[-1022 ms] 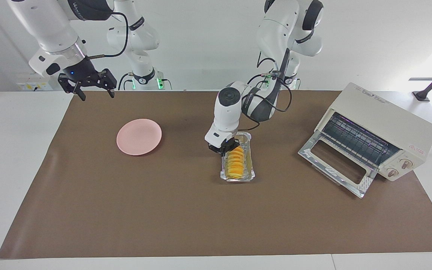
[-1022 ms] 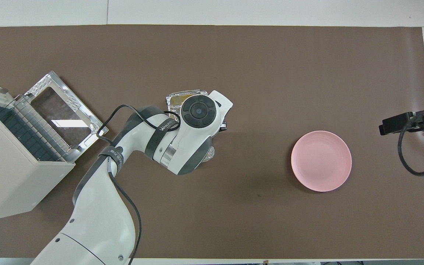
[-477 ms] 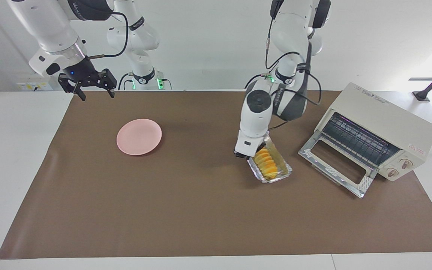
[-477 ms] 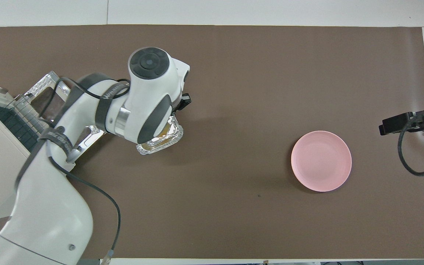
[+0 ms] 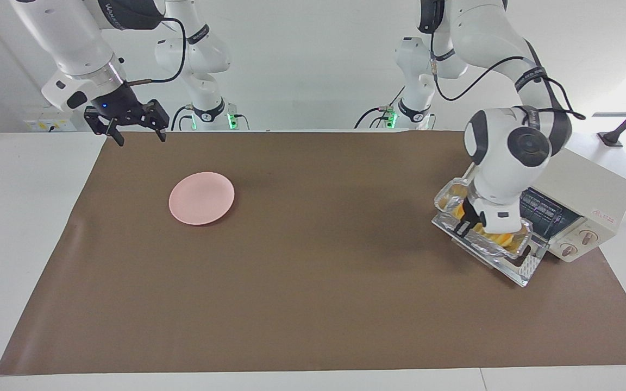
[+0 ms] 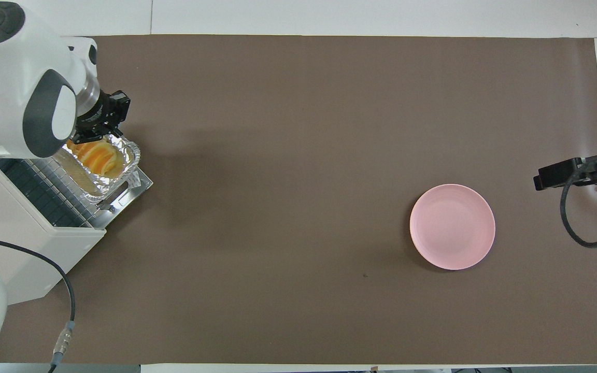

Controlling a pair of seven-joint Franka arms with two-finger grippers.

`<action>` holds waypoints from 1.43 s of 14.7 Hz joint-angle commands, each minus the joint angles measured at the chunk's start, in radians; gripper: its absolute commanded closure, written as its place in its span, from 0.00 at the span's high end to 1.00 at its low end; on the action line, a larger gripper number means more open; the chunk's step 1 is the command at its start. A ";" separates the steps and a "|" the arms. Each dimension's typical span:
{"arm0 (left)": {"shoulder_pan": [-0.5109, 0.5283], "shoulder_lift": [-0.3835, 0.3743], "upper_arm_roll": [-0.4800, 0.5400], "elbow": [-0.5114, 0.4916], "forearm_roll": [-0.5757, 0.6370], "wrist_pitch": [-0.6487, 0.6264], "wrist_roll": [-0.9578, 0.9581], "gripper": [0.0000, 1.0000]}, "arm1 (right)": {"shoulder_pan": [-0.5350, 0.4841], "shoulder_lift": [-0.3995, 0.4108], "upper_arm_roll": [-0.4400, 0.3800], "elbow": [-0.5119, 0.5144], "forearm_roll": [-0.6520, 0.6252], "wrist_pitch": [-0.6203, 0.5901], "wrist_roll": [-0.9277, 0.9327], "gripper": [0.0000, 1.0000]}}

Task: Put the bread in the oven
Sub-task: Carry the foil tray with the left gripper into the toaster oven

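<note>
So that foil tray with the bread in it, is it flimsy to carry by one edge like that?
Probably. The foil tray looks thin and crinkled, so it may bend where the left gripper pinches its rim. It seems light: one edge grip holds it over the oven door. The bread lies loose inside and could slide if the tray tilts.

Left gripper [image 5: 468, 221] low, right gripper [image 5: 126, 126] raised.
</note>
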 commanded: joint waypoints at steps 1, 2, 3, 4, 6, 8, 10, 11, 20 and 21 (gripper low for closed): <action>0.063 -0.009 -0.001 -0.030 -0.020 -0.025 -0.005 0.00 | -0.021 -0.020 0.012 -0.019 0.000 0.003 -0.006 1.00; 0.066 -0.015 0.002 -0.043 -0.020 -0.047 -0.004 0.00 | -0.021 -0.020 0.012 -0.017 -0.003 0.003 -0.006 1.00; 0.075 -0.028 0.004 -0.064 -0.018 -0.050 -0.002 0.00 | -0.023 -0.020 0.012 -0.019 -0.012 0.003 -0.006 1.00; 0.077 -0.032 0.005 -0.073 -0.018 -0.057 -0.004 0.00 | -0.023 -0.020 0.012 -0.019 -0.021 0.003 -0.006 1.00; 0.080 -0.038 0.016 -0.089 -0.017 -0.065 -0.004 0.00 | -0.023 -0.020 0.012 -0.019 -0.028 0.003 -0.006 1.00; 0.080 -0.044 0.040 -0.106 -0.014 -0.065 0.057 0.00 | -0.021 -0.020 0.012 -0.019 -0.028 0.003 -0.006 1.00; 0.080 -0.044 0.053 -0.110 0.012 -0.065 0.136 0.00 | -0.023 -0.020 0.012 -0.020 -0.038 0.003 -0.007 1.00; 0.080 -0.050 0.054 -0.130 0.018 -0.067 0.157 0.00 | -0.023 -0.020 0.012 -0.020 -0.043 0.003 -0.006 1.00; 0.104 -0.076 0.082 -0.179 0.055 -0.070 0.314 0.00 | -0.012 -0.020 0.013 -0.019 -0.041 0.001 -0.007 1.00; 0.109 -0.076 0.082 -0.179 0.054 -0.068 0.309 0.00 | -0.013 -0.020 0.013 -0.019 -0.041 0.001 -0.007 1.00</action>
